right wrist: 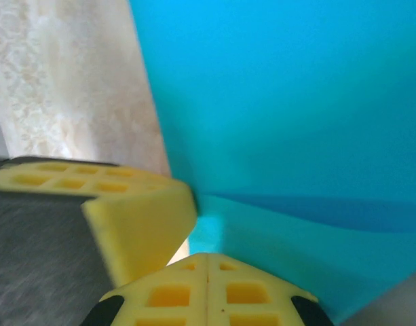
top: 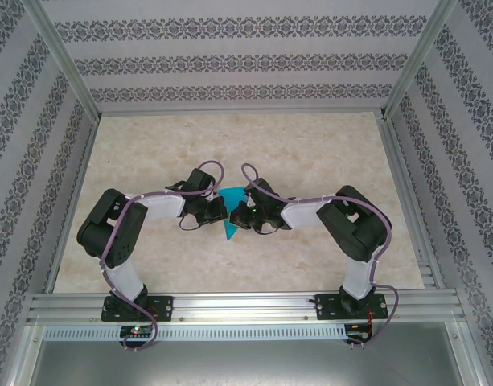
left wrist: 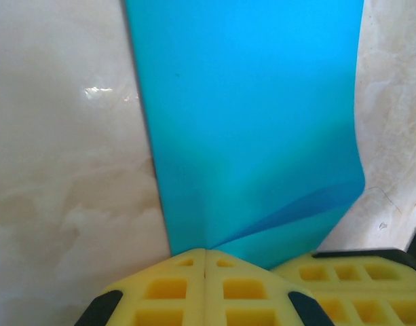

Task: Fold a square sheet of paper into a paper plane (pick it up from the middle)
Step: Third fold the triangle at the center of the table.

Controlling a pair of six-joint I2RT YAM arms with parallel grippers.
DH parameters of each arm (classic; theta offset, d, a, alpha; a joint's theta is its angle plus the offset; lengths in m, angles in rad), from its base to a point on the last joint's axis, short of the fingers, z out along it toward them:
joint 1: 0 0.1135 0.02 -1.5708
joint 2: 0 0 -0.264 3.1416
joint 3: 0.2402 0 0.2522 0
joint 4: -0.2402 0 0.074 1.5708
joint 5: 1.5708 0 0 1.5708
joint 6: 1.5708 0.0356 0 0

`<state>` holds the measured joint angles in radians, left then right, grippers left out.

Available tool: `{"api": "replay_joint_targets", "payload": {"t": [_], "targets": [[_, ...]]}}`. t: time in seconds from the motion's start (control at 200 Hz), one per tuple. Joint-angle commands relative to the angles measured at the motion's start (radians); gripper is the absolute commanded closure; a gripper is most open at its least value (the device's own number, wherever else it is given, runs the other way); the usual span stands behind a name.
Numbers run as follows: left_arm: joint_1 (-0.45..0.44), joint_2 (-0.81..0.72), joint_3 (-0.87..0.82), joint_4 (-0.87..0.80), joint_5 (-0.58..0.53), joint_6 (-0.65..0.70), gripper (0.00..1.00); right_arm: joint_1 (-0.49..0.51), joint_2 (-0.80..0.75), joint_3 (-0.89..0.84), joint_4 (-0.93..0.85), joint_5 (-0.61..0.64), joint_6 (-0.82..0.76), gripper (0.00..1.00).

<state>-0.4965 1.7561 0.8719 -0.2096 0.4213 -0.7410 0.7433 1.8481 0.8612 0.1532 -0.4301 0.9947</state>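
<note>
The cyan-blue sheet of paper [top: 231,215] lies between both arms at the table's middle, folded, with a point reaching toward the near edge. In the left wrist view the paper [left wrist: 248,122] rises from a crease that starts right at my left gripper [left wrist: 205,252], whose yellow fingers are pressed together on it. My right gripper [right wrist: 208,257] is likewise shut, with the paper [right wrist: 289,109] spreading out from its tips. The two grippers sit almost touching: the right one's fingers [left wrist: 357,275] show beside the left's, and a left finger [right wrist: 129,210] shows beside the right's.
The marble-patterned tabletop [top: 149,153] lies under the paper, bounded by patterned walls [top: 230,56] and an aluminium frame rail [top: 246,304] at the near edge. Both arms' elbows [top: 109,229] [top: 355,225] stick out to the sides.
</note>
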Motion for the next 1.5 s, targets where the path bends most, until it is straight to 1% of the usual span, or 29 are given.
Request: {"api": "replay_joint_targets", "payload": {"t": [0.0,0.15,0.275,0.54,0.884,1.104,1.299,1.494], "targets": [[-0.012,0.031,-0.056,-0.067,-0.095,0.02,1.0,-0.003,-0.092,-0.049,0.073,-0.037,-0.061,0.95],[-0.012,0.031,-0.08,-0.054,-0.114,0.011,1.0,0.024,-0.144,-0.137,0.127,-0.031,-0.036,0.95],[-0.012,0.034,-0.088,-0.05,-0.126,0.008,1.0,0.047,-0.147,-0.179,0.17,-0.018,-0.006,0.95],[-0.012,0.037,-0.104,-0.058,-0.156,0.012,1.0,0.065,-0.093,-0.155,0.19,-0.025,0.0,0.96],[-0.013,0.04,-0.12,-0.041,-0.157,0.005,1.0,0.073,-0.053,-0.118,0.127,-0.03,-0.028,0.96],[-0.014,0.04,-0.121,-0.041,-0.157,0.003,1.0,0.077,-0.031,-0.107,0.058,-0.01,-0.045,0.96],[-0.014,0.036,-0.122,-0.042,-0.162,0.0,1.0,0.082,-0.019,-0.103,0.037,-0.002,-0.057,0.96],[-0.013,0.036,-0.125,-0.042,-0.163,0.0,1.0,0.089,-0.086,-0.097,0.019,0.018,-0.085,0.96]]}}
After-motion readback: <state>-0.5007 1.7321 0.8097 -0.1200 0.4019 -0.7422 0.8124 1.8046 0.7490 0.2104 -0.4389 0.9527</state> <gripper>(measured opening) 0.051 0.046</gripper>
